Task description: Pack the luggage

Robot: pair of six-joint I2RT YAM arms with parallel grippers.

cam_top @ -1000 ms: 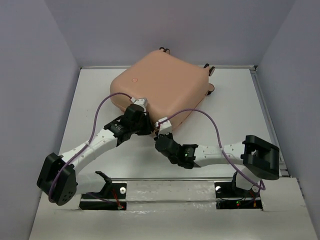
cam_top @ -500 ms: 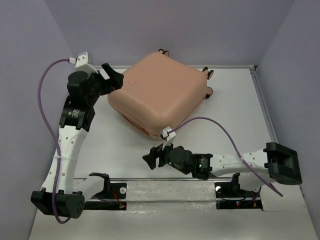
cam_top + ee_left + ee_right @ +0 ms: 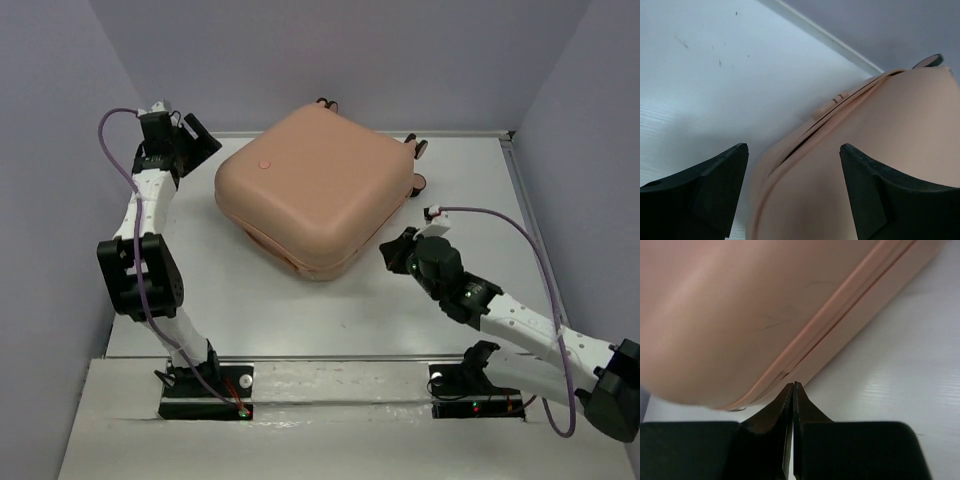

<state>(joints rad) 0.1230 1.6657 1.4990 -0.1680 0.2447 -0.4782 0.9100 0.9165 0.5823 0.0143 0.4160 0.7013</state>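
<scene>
The luggage [image 3: 315, 185] is a peach-pink hard-shell suitcase that lies shut and flat on the white table, with its wheels [image 3: 420, 150] at the far right. My left gripper [image 3: 200, 142] hovers open by its far left corner. In the left wrist view the left gripper [image 3: 794, 148] has both fingers wide apart with the luggage shell [image 3: 880, 130] and its seam beyond them; nothing is held. My right gripper [image 3: 393, 252] is shut and empty, just off the luggage's right front side. In the right wrist view the right gripper [image 3: 792, 385] has its tips pointing at the seam of the luggage [image 3: 740, 305].
Grey walls close in the table [image 3: 480, 220] on the left, back and right. The left arm stands tall along the left wall. Both arm bases sit on the near rail [image 3: 340, 385].
Both grippers left the suitcase's front edge. The left arm swung up to the far left corner and opened. The right arm moved round to the right side, opened briefly, then shut.
</scene>
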